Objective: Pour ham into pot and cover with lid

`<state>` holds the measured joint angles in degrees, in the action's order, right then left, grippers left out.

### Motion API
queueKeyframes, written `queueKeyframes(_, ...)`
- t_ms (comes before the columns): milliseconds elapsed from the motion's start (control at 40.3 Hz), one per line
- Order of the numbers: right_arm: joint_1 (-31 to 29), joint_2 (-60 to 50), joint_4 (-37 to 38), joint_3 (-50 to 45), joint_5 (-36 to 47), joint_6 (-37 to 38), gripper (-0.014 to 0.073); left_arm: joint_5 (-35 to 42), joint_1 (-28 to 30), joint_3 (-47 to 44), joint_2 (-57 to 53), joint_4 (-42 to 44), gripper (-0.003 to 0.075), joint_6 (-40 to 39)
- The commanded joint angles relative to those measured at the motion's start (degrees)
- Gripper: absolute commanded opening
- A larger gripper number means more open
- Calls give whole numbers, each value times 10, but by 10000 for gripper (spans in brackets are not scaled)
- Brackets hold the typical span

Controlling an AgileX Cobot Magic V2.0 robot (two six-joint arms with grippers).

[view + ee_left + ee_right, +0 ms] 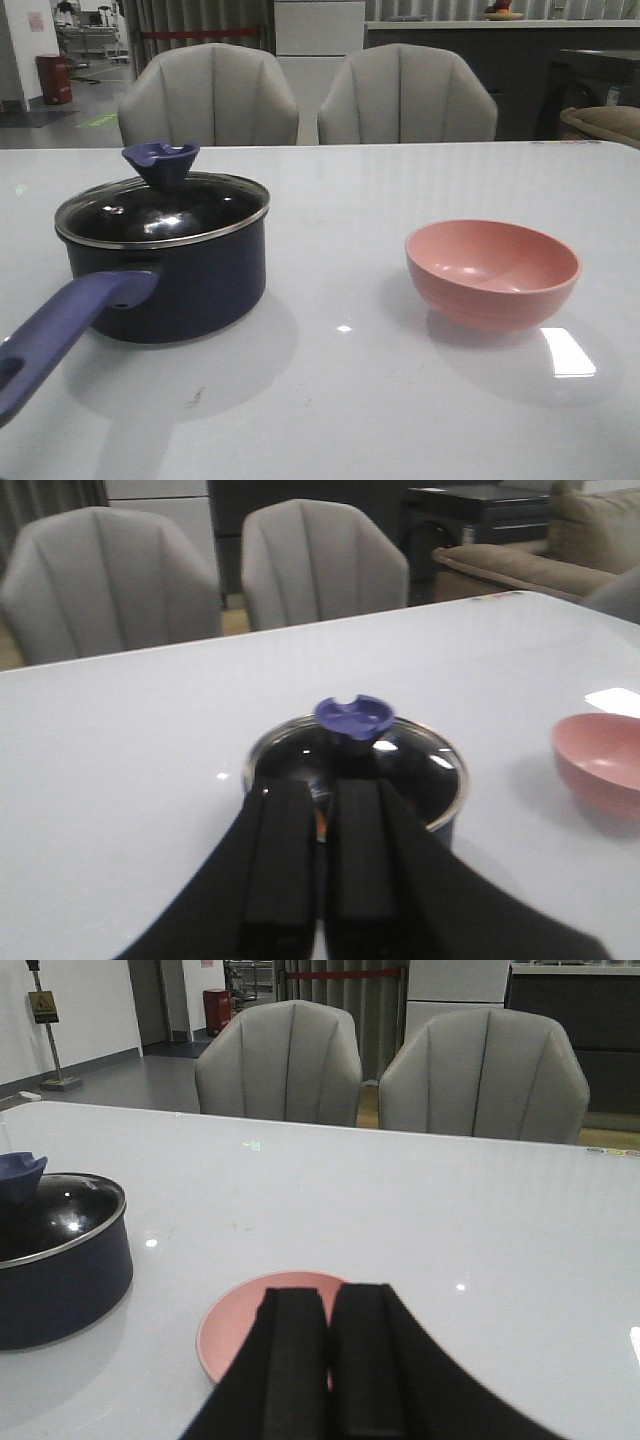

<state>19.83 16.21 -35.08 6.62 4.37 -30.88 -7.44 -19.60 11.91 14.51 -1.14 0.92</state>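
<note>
The dark navy pot [185, 290] stands on the left of the white table, its blue-purple handle [60, 325] pointing toward me. The glass lid [130, 215] with the blue knob [161, 160] sits on the pot. No ham shows in the front view; a faint orange speck shows through the lid [410, 770] in the left wrist view. My left gripper [322, 788] is shut and empty, held above and short of the pot [445, 830]. My right gripper [328, 1298] is shut and empty, above the pink bowl [235, 1330]. Neither gripper shows in the front view.
The salmon-pink bowl [492, 270] stands on the right of the table [340, 400] and looks empty. Two grey chairs [210, 95] stand behind the far edge. The pot [60, 1280] shows left of the bowl in the right wrist view.
</note>
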Motion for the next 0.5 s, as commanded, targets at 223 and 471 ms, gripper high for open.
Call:
queueKeyframes(223,1,4,1,17,35,-3,149,63,166,-93,-136,-3,132,0)
queueKeyframes(471,1,4,1,17,35,-3,149,93,166,-134,-159,-3,132,0)
